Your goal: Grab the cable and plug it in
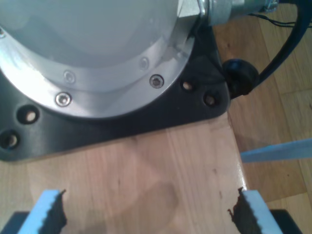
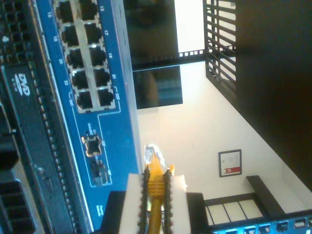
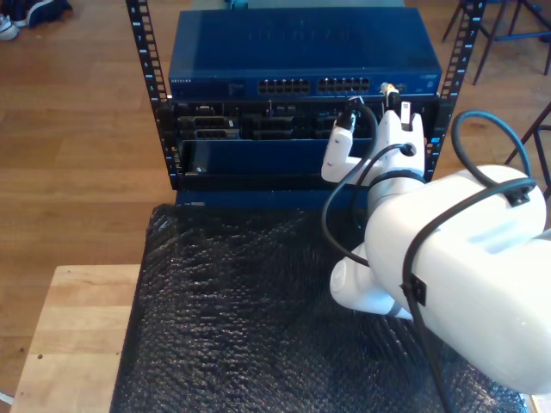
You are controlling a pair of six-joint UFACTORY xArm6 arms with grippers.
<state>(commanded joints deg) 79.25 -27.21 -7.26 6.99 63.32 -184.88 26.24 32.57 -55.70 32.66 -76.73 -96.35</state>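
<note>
Wooden flooring and a black bubble-textured mat [image 3: 250,327] are seen before a rack holding a blue network switch [image 3: 293,56], toward whose port rows [image 2: 85,58] my second gripper [image 2: 157,192] is raised. The yellow cable [image 2: 155,183] is pinched between its pads, the clear plug [image 2: 153,155] protruding just past the fingertips, beside the switch face and apart from the ports. My first gripper [image 1: 151,212] is spread with nothing between its jaws, over a wooden tabletop [image 1: 161,165] just short of a black base plate [image 1: 122,122].
</note>
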